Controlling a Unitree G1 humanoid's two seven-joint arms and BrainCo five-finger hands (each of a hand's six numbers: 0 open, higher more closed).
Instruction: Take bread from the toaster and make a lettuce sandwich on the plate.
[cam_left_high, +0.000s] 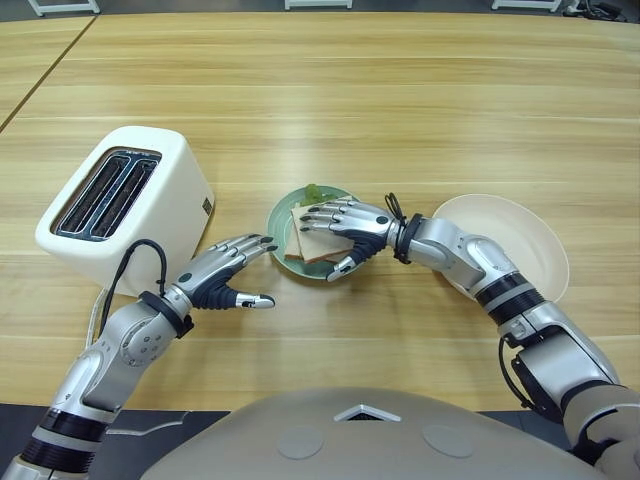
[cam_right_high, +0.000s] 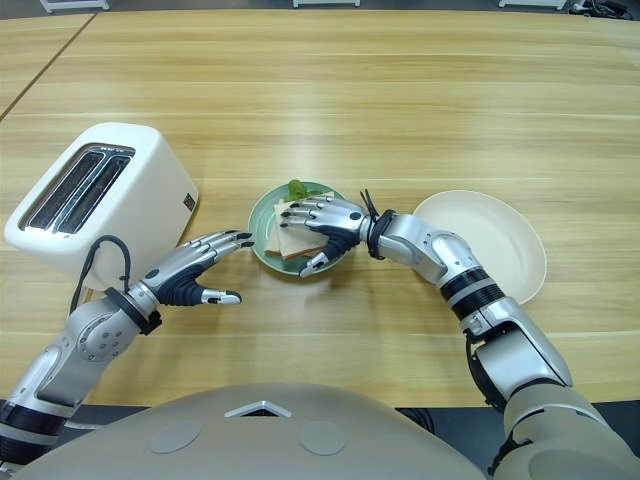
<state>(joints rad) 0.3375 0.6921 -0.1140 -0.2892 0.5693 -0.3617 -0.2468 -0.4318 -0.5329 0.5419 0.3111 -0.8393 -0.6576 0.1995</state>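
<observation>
Resting on the top slice of bread, the right hand covers the sandwich on the plate; whether it grips or only presses, I cannot tell. Lettuce peeks out behind. The left hand hovers open above the tabletop just beside. Assembly looks nearly finished, so the next move probably calls for a clean lift-off.

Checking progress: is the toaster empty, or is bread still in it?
Empty: both slots of the toaster look dark, nothing sticking out; bread slices lie on the plate.
</observation>
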